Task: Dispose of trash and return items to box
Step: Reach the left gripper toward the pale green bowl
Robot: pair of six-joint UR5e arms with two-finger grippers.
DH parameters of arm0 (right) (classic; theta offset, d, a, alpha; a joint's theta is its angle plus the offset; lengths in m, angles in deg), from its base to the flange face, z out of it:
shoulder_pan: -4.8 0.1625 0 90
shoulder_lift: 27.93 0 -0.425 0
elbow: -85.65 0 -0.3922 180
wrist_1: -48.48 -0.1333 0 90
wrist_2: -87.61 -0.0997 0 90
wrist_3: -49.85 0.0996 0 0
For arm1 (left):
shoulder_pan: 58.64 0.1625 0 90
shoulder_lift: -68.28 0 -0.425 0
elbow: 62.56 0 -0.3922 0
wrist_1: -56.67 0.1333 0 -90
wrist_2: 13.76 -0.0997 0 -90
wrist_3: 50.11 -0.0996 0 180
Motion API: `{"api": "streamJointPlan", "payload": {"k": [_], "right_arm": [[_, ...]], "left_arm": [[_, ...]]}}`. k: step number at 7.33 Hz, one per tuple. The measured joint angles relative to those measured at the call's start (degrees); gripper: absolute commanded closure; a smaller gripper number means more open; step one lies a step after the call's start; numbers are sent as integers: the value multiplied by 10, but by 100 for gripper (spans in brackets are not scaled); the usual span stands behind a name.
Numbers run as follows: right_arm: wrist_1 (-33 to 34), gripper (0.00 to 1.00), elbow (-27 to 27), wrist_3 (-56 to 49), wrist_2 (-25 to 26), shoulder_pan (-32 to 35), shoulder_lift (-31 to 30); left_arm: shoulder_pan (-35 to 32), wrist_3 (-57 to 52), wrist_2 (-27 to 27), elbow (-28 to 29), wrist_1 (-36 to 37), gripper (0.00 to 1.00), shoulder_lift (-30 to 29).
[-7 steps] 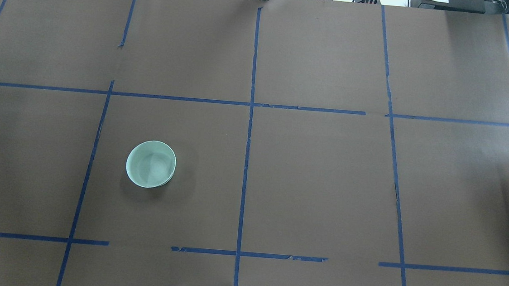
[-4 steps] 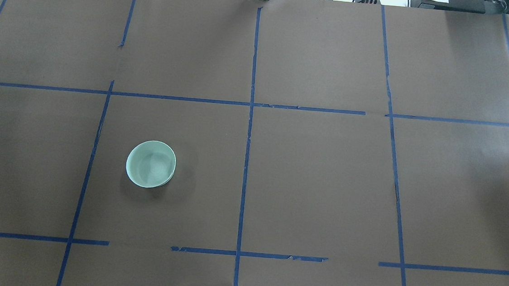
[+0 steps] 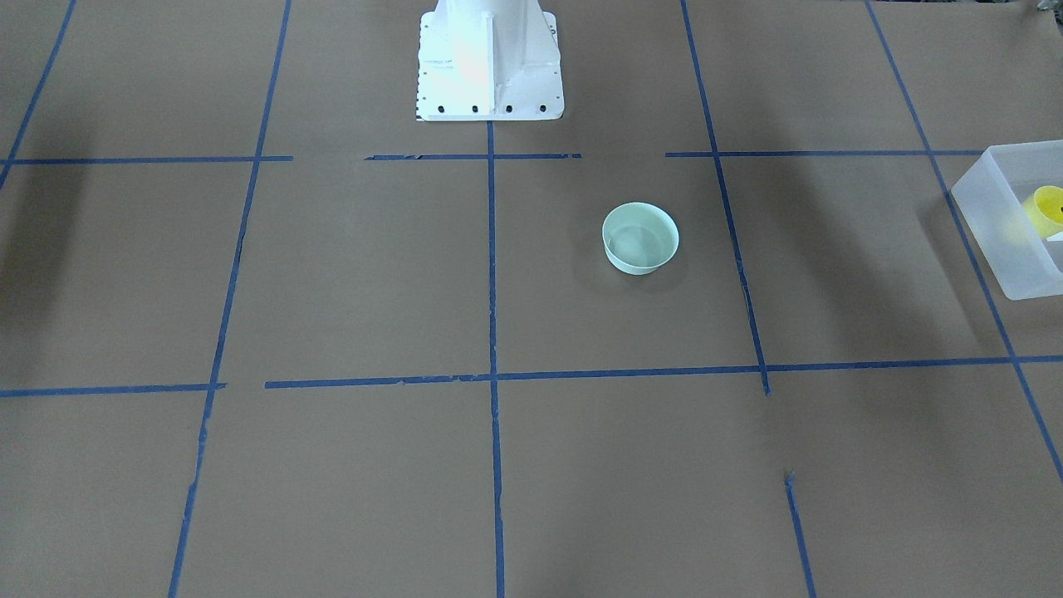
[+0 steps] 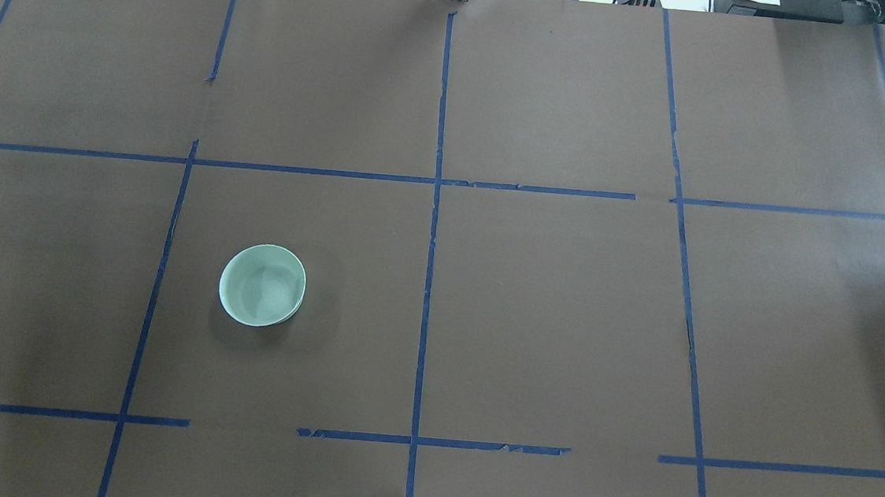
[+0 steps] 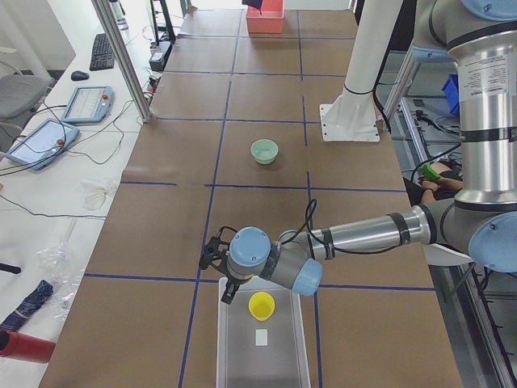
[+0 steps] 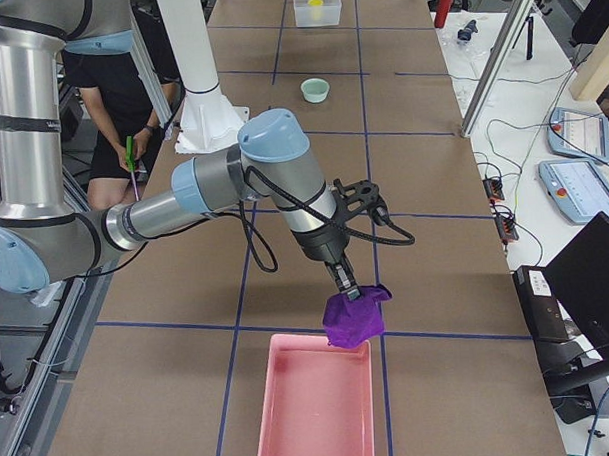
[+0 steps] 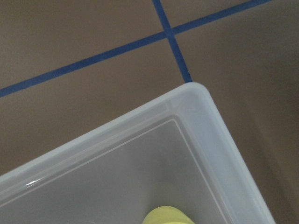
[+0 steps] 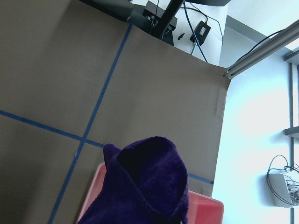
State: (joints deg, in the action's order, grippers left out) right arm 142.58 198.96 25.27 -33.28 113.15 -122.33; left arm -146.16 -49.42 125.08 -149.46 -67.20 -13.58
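The yellow cup [image 5: 261, 305] stands inside the frosted-white box [image 5: 222, 356] at the table's left end; both also show at the front-facing view's right edge, cup [image 3: 1048, 209] and box [image 3: 992, 216]. My left gripper [image 5: 229, 289] hovers over the box's near-robot corner [image 7: 210, 121], apart from the cup [image 7: 168, 215]; I cannot tell if it is open or shut. A purple cloth [image 6: 353, 318] hangs from my right gripper [image 6: 345, 285] over a pink tray [image 6: 311, 408]; the gripper is closed on the cloth. The cloth [image 8: 145, 182] fills the lower middle of the right wrist view.
A mint-green bowl [image 4: 262, 286] stands alone on the brown, blue-taped table, left of centre. The white robot pedestal [image 3: 488, 66] is at the near edge. A seated person [image 6: 120, 104] is behind the robot. Tablets and cables lie beyond the table's far edge.
The purple cloth seen at the overhead view's right edge one second ago has moved out of that view to the right. The bowl has not moved.
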Motion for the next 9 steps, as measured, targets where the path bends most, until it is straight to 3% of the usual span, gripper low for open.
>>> {"api": "streamJointPlan", "payload": {"k": [3, 4, 5, 7, 9], "right_arm": [[-28, 100, -149, -32, 23, 2, -1], [-66, 85, -200, -32, 27, 1, -3], [-95, 1, -237, -31, 29, 0, -4], [-113, 0, -260, -25, 22, -4, -15], [-113, 0, -257, -8, -24, -17, -23]], "left_arm": [[5, 55, -1, -103, 171, 0, -76], [17, 86, 0, -116, 191, 0, -95], [35, 117, 1, -123, 197, 0, -108], [73, 187, 3, -143, 195, 0, -119], [127, 284, 0, -172, 178, 0, -130]]}}
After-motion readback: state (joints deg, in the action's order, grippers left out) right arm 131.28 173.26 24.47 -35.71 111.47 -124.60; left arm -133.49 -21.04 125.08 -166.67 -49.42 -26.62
